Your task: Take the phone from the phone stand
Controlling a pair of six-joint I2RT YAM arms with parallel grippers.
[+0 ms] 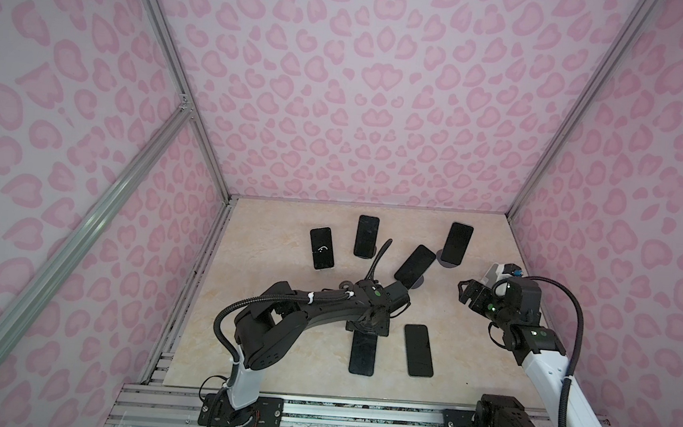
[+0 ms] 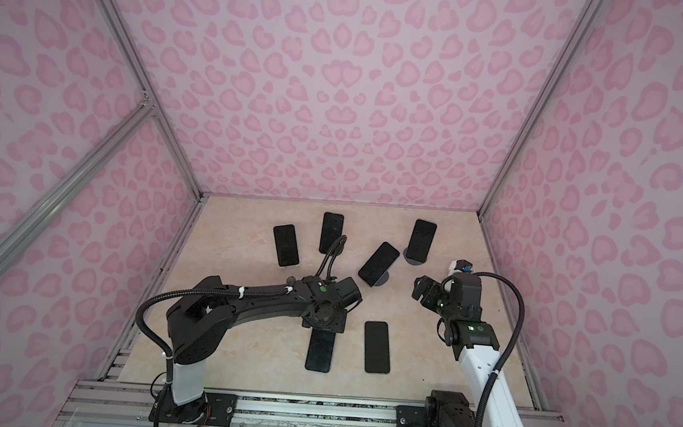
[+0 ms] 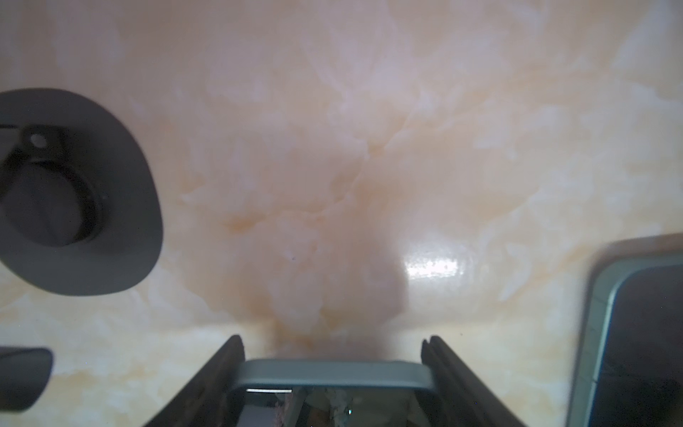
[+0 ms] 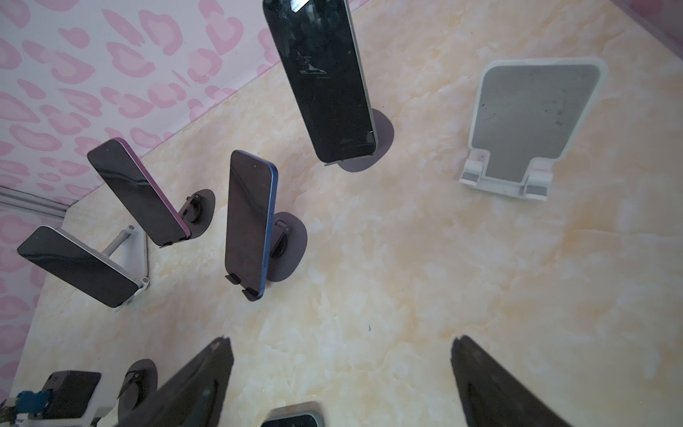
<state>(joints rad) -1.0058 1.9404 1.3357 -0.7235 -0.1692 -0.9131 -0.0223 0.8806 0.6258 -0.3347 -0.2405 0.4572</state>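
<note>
Left wrist view shows the left gripper squeezing the phone by its two sides, one finger on each. This phone is on no stand. It is low over the table; I cannot tell if it touches. In both top views it is just left of a flat phone lying on the table. An empty dark stand is close by, on the far side of the gripper from the flat phone. Behind the flat phone four phones lean on stands: the silver phone far to its left, then the purple phone, the blue phone straight behind it, and the black phone a bit to its right. Further right of the flat phone stands an empty white stand. The right gripper hangs in the air there too, fingers wide apart, holding nothing.
</note>
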